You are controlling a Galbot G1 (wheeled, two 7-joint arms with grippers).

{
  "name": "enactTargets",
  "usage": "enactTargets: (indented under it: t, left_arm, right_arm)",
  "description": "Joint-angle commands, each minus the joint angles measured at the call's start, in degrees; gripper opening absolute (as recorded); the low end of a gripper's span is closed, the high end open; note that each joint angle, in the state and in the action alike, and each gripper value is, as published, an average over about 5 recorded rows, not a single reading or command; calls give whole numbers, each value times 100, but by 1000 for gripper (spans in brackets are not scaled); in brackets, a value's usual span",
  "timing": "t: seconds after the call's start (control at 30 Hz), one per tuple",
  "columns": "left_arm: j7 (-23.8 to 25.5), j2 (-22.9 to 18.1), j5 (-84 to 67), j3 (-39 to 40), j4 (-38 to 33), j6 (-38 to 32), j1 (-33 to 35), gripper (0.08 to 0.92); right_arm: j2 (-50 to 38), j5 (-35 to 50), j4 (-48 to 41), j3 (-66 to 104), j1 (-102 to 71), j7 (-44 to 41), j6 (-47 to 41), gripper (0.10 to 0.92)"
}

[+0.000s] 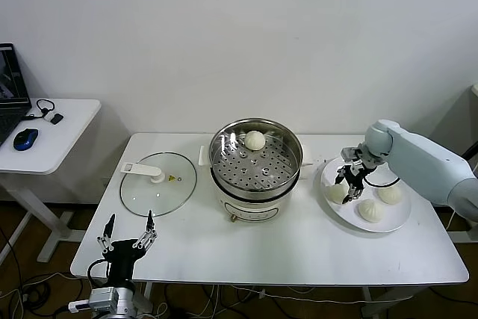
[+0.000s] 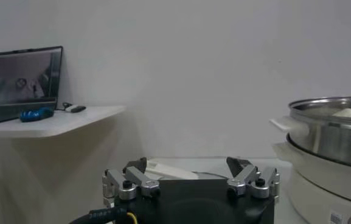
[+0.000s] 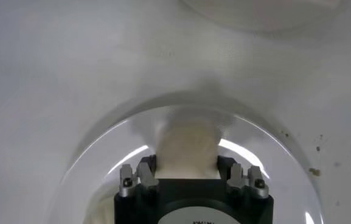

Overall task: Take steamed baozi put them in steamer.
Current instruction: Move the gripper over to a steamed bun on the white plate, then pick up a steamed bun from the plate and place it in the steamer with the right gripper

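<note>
We have one bun (image 1: 255, 140) already lying on the holed tray of the steamer (image 1: 256, 160), toward its far side, so a quarter of the job looks done. Three buns are left on the white plate (image 1: 396, 222) to the right of the steamer: one at the near-left (image 1: 337, 193), one at the front (image 1: 370, 211) and one at the right (image 1: 389, 194).

Our right gripper (image 1: 351, 179) is down over the plate, and its wrist view shows the fingers (image 3: 146, 171) standing on either side of the near-left bun (image 3: 186, 151), close against it; we judge they are closing on it, but the bun is not lifted. Our left gripper (image 1: 128, 238) waits by the table's near-left edge, fingers spread wide and holding nothing. The glass lid (image 1: 158, 183) lies flat to the left of the steamer, so the pot is open for the next bun.
</note>
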Motion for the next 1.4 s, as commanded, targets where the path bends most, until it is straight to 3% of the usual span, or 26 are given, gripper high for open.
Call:
enactTargets:
  t: [0.03, 0.77, 1.07, 1.4]
  left_arm:
    - [0, 1, -2, -4, -2, 4, -2, 823]
    - [23, -36, 85, 71, 39, 16, 13, 823]
    - [43, -83, 190, 195, 83, 30, -78, 823]
    - [60, -62, 257, 182, 12, 44, -63, 823]
  right_arm:
    - [-36, 99, 117, -99, 227, -35, -12, 649]
    - [136, 1981, 563, -1909, 3220, -689, -213, 653]
    - [777, 2762, 694, -2301, 3907, -823, -644, 653]
    - [1880, 2818, 547, -2099, 3391, -659, -1075, 653]
